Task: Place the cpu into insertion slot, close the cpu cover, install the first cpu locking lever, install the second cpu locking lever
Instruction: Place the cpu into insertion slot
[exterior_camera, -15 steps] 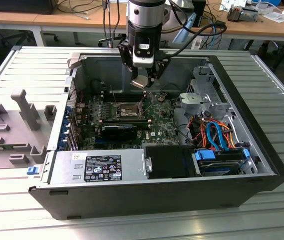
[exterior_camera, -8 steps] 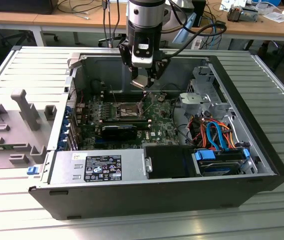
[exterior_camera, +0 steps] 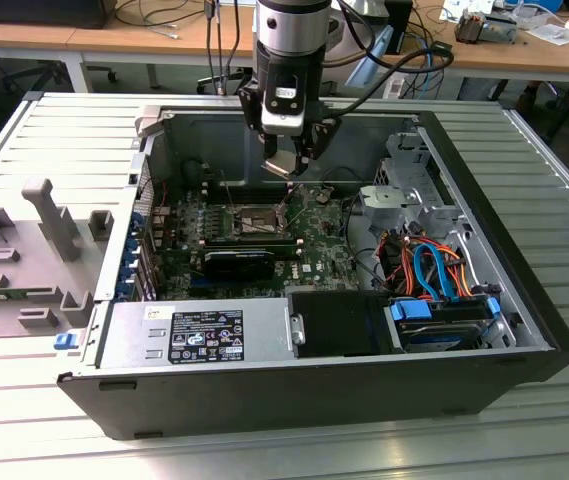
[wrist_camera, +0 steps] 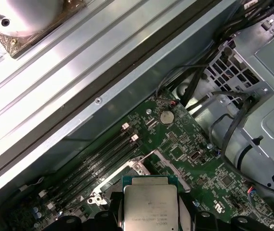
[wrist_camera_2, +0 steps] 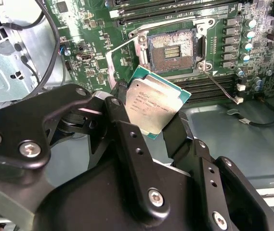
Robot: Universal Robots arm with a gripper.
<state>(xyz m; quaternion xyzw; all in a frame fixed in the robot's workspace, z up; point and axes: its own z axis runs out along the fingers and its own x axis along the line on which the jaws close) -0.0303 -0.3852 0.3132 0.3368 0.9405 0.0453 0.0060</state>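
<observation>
My gripper [exterior_camera: 286, 166] hangs inside the open computer case, above the green board [exterior_camera: 319, 245], and is shut on the cpu [wrist_camera_2: 153, 103]. The cpu is a small square chip with a silver-grey top, pinched by its edges between the black fingers [wrist_camera_2: 127, 125]. The chip [wrist_camera: 150, 204] is also in the first wrist view, held above the board. The insertion slot [wrist_camera_2: 173, 48] lies bare on the board, apart from the chip, with its dark pin field showing. The cpu cover [wrist_camera_2: 122, 60] stands swung up beside the slot. A thin wire lever [wrist_camera_2: 218, 86] sticks out from the slot's corner.
The case walls [exterior_camera: 294, 395] enclose the board. A power supply [exterior_camera: 199, 335] sits along the front, and a drive cage [exterior_camera: 409, 200] with orange and blue cables [exterior_camera: 429, 265] is on the exterior view's right. Long memory slots [wrist_camera_2: 209, 89] run beside the socket. A grey fixture [exterior_camera: 34, 250] lies on the exterior view's left.
</observation>
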